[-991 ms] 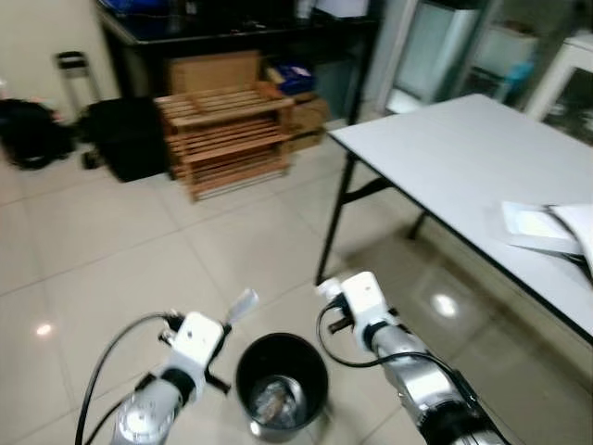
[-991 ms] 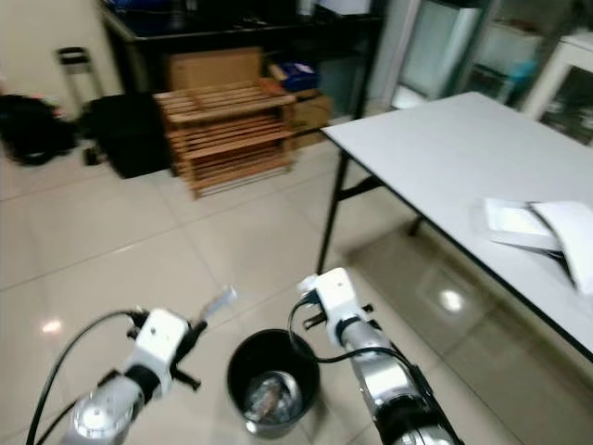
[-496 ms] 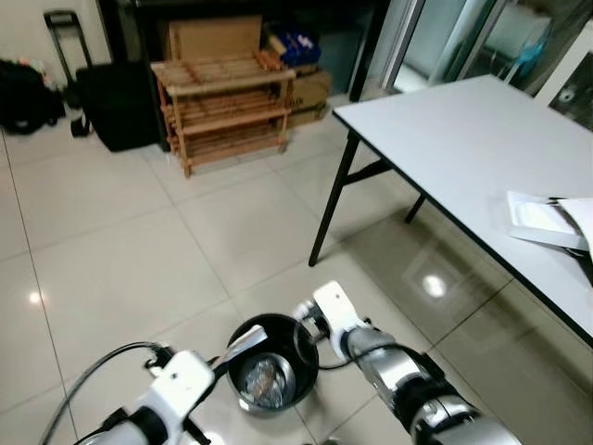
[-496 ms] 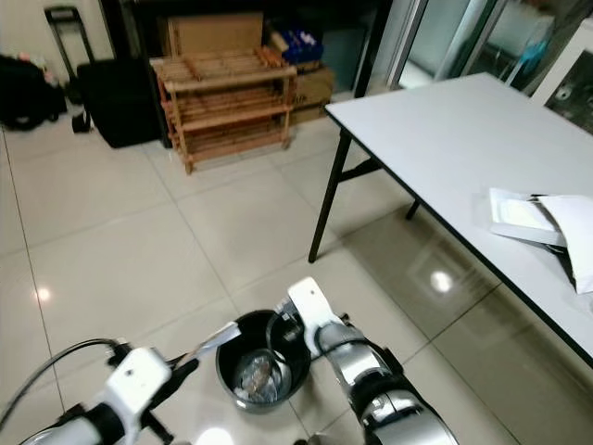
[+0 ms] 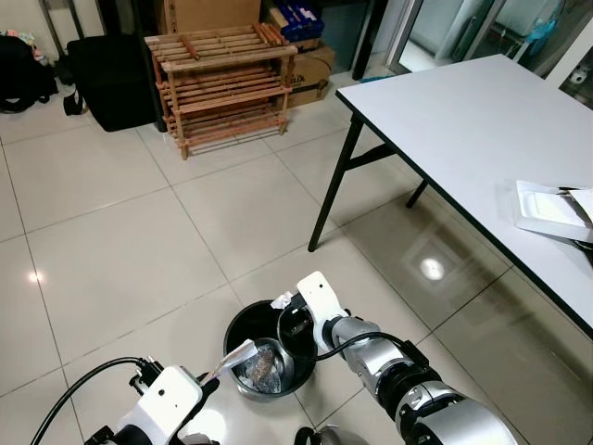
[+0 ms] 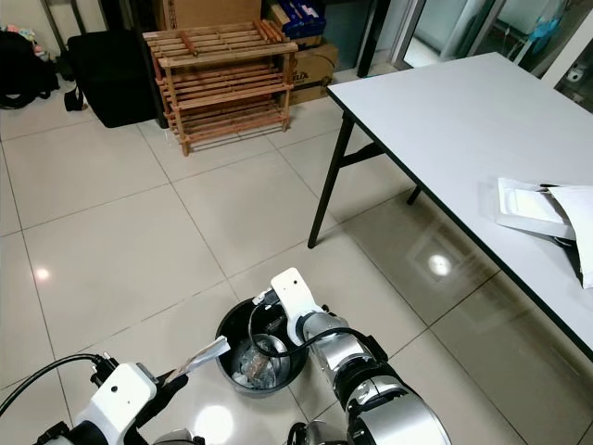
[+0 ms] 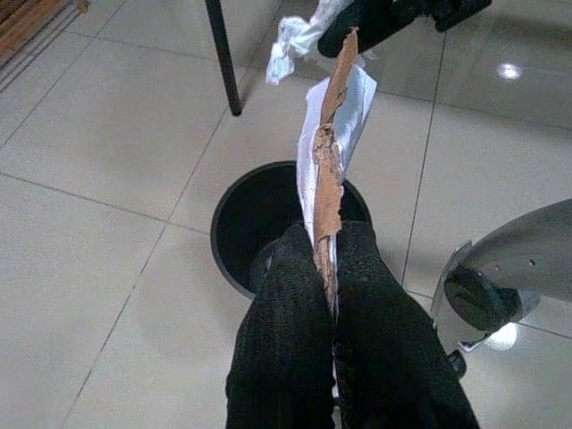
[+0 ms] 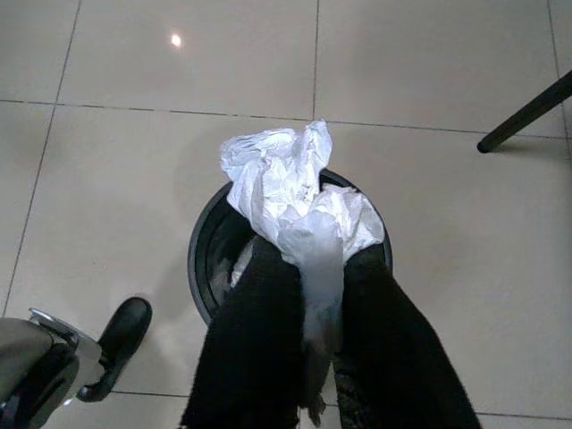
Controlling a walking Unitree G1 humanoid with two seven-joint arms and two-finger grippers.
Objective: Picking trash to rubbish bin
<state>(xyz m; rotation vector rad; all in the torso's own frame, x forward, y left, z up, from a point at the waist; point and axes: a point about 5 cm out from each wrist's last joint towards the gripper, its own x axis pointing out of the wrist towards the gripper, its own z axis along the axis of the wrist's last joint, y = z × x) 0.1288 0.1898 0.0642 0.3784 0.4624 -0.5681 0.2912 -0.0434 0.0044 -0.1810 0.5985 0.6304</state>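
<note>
**Drop step: both grippers are holding trash at the bin**

The robot is standing over the bin point(image 5: 269, 357) on the tiled floor point(image 5: 111, 269), beside the table point(image 5: 463, 139). The step in hand appears to be the release.

- The right gripper point(image 8: 304, 357) is hovering above the bin's opening, its fingers point(image 8: 246, 357) clenched on the tissue point(image 8: 286, 192).
- The left gripper point(image 7: 332, 295) is sitting at the bin's near rim, its fingers point(image 7: 286, 331) clenched on the paper point(image 7: 331, 170), whose tip is reaching over the opening.

The next move calls for parting the right fingers first. The left gripper probably needs to be moving further over the opening before letting go.

The tissue is white, crumpled and loose. The paper is a flat strip, white with a torn brown edge, standing on edge. The bin is black and round, and is already holding some trash.
</note>
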